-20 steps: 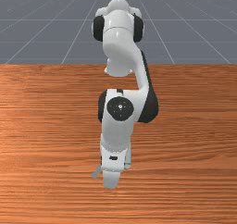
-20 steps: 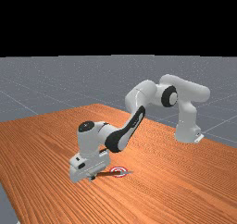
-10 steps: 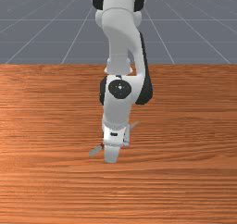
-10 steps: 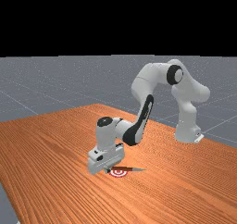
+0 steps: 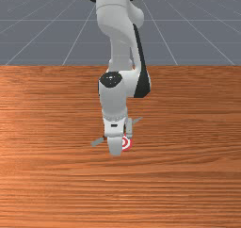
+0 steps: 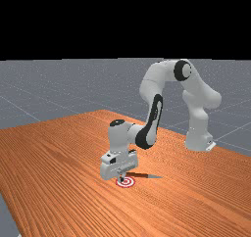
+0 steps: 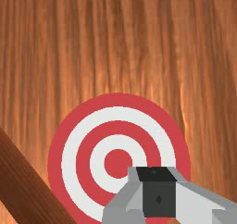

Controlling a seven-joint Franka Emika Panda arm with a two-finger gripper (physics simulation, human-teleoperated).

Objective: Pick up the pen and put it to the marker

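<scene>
In the far view my gripper [image 6: 121,177] is shut beside the pen, whose brown shaft [image 6: 138,175] reaches out to the right and ends in a grey point. The red-and-white ringed marker [image 6: 126,183] lies flat on the table, below the fingers and the pen. From the front, the pen's grey end [image 5: 97,142] sticks out left of the hand and its thin tip shows at the right; the marker [image 5: 126,143] is partly hidden by the hand. In the wrist view the brown shaft [image 7: 23,186] slants past the marker [image 7: 118,164] and the gripper [image 7: 159,190] overlaps the marker's rings.
The orange-brown table [image 6: 63,157] stretches around the marker. The arm's forearm and elbow [image 6: 154,111] stand above the table at the far view's right of the hand.
My hand has moved toward the arm's base, to the far view's right, pushing the pen along. More of the marker is uncovered in the front view.
</scene>
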